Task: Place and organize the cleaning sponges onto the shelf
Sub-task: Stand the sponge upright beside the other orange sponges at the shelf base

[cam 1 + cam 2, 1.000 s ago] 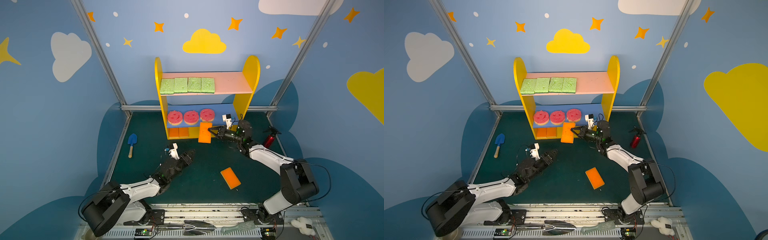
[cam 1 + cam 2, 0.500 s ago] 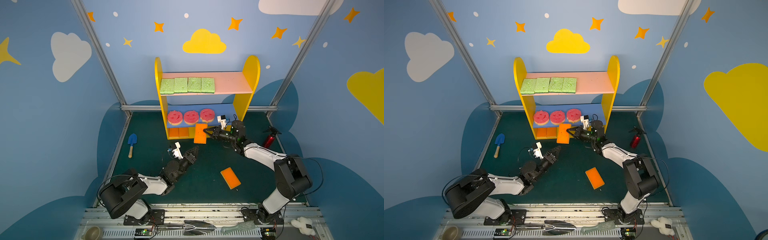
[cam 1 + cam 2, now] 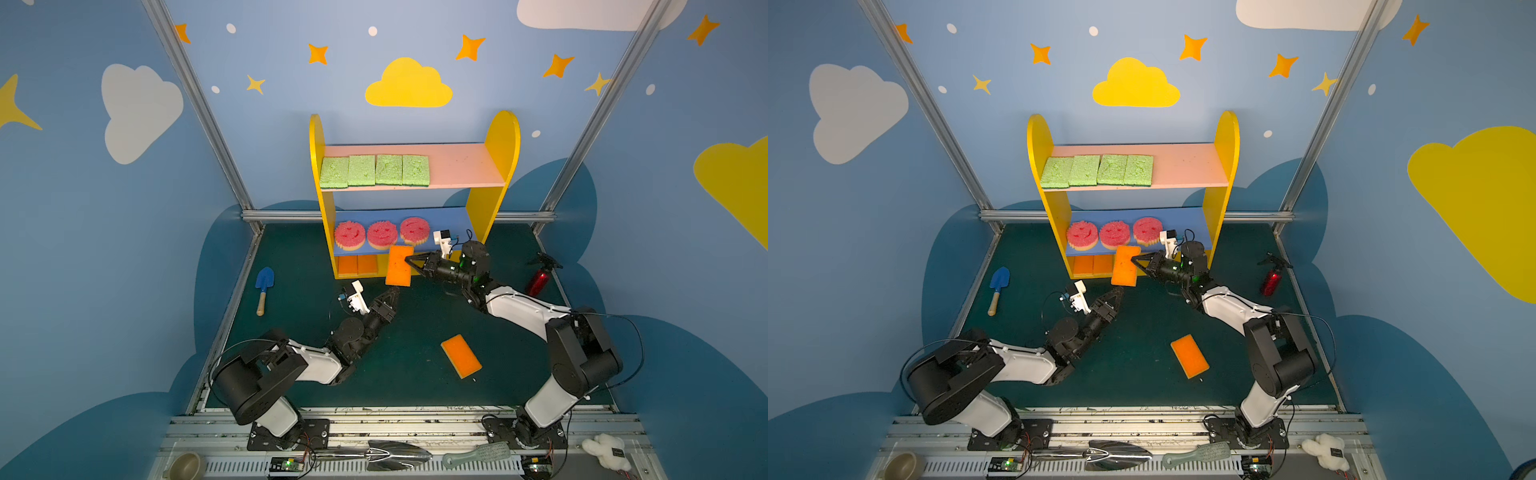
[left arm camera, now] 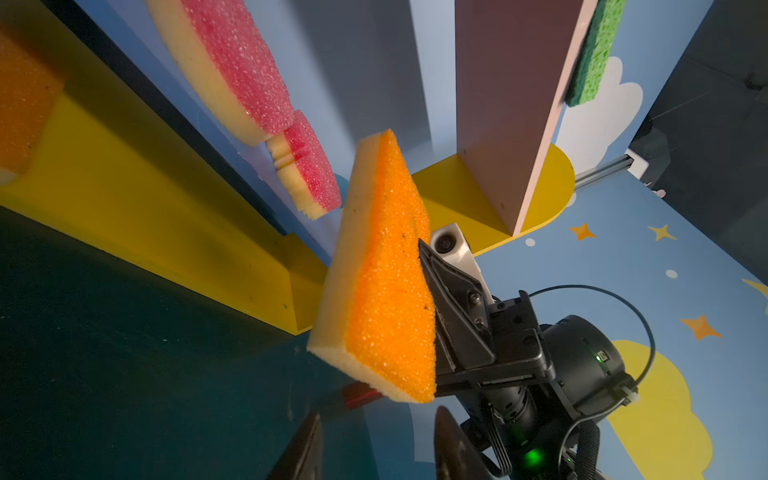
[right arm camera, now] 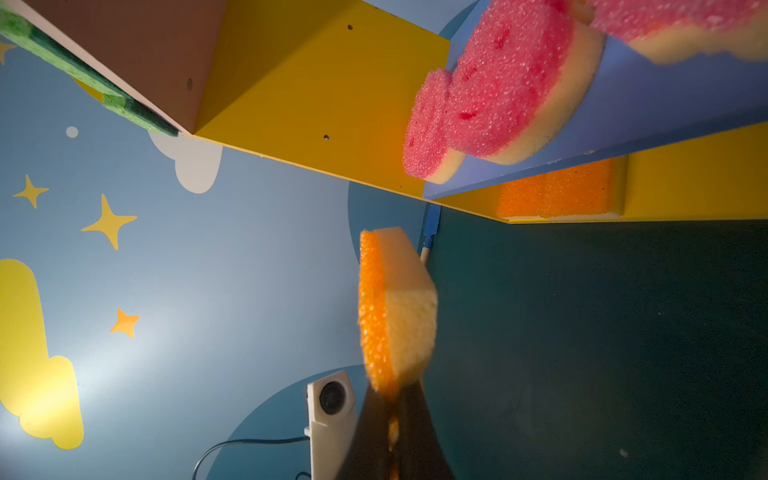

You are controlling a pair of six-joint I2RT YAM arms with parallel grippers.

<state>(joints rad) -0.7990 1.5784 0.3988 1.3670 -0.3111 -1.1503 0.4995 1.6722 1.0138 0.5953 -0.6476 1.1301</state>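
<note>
The yellow shelf (image 3: 502, 166) stands at the back, with several green sponges (image 3: 374, 170) on its pink top board. Three pink smiley sponges (image 3: 382, 235) sit on the blue board, and two orange ones (image 3: 357, 264) on the base. My right gripper (image 3: 409, 262) is shut on the edge of an orange sponge (image 3: 400, 266) (image 5: 399, 311), holding it on edge just in front of the base. My left gripper (image 3: 392, 293) (image 4: 376, 449) is open and empty, just below that sponge (image 4: 386, 291). Another orange sponge (image 3: 461, 356) lies flat on the green floor.
A blue toy trowel (image 3: 264, 286) lies at the left of the floor. A red spray bottle (image 3: 538, 280) stands at the right. Along the front rail lie a metal scoop (image 3: 395, 455), a brush (image 3: 478, 455), a bowl (image 3: 187, 467) and a white plush toy (image 3: 604, 451).
My right gripper has carried the orange sponge left, closer to the shelf's lower tiers. My left arm has reached forward towards that sponge, its jaws narrowing.
</note>
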